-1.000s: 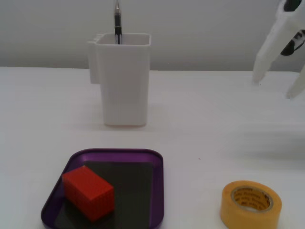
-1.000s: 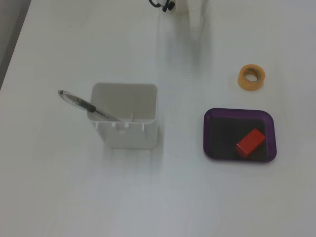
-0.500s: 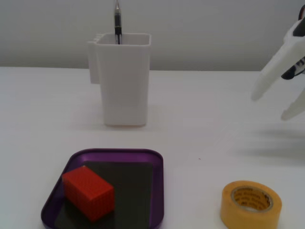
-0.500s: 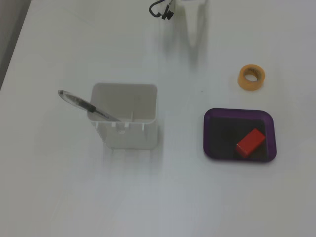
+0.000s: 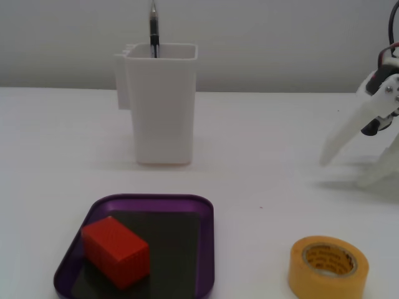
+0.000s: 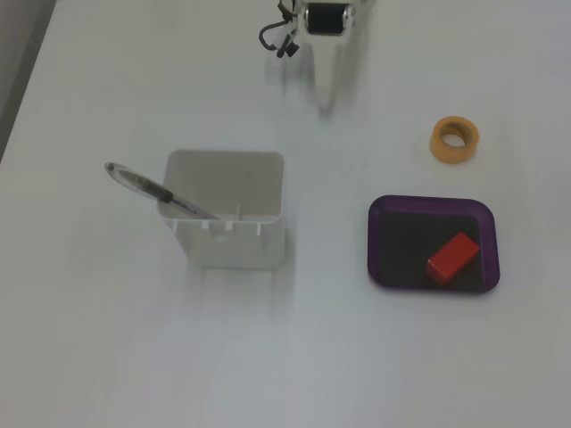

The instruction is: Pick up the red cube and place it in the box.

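Red and finely ribbed, the red cube (image 5: 115, 250) is seen lying flat on the dark bottom of the box (image 5: 206, 249), toward the tray's 8 o'clock corner in the low fixed view and toward its 4 o'clock corner in the higher fixed view (image 6: 451, 257), turned at an angle to the purple rim. By that position the placing is judged to be done already. The block is judged to be light, stiff and hard; its ribbing should give the pads some bite, and a hold would best be taken across the two long side faces at mid-length, where the span is narrower. A yellow tape roll (image 5: 328, 266) stands at 3 o'clock of the tray in the low view, well apart from it, and a tall white container (image 5: 161, 103) with a pen (image 6: 161, 191) leaning in it stands at 12 o'clock. The gripper (image 5: 349, 171) is seen at the right edge, well apart from the tray, its two white fingers spread apart with nothing between them; the lower finger is partly cut off by the frame, so the full opening can only be estimated.
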Robot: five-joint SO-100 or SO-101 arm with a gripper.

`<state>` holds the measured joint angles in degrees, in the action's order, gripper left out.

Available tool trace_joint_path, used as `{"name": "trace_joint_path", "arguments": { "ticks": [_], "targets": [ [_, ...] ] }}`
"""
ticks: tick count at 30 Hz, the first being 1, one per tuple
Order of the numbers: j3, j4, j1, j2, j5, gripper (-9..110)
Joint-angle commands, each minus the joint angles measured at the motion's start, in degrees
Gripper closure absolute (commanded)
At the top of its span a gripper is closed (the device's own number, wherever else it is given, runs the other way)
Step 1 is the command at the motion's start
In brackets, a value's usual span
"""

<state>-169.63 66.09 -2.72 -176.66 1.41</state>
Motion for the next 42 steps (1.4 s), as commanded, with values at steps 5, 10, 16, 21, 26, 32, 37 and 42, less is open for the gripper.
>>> {"name": "trace_joint_path", "arguments": {
  "ticks": [5,10,16,21,26,32,37,42],
  "targets": [
    [-0.44,-0.18,-0.35,0.09,-8.0,86],
    [-0.44,-0.09,-0.26,0.09,-8.0,86],
    [-0.44,-0.09,-0.09,0.09,-8.0,103],
    [-0.44,-0.35,-0.35,0.09,-7.82,102],
    [-0.44,-0.35,0.09,0.09,-8.35,102],
    [-0.44,-0.35,0.09,0.09,-8.44,102],
    [-0.44,-0.35,0.09,0.09,-8.44,102],
    [-0.44,-0.35,0.09,0.09,-8.44,102]
  ]
}}
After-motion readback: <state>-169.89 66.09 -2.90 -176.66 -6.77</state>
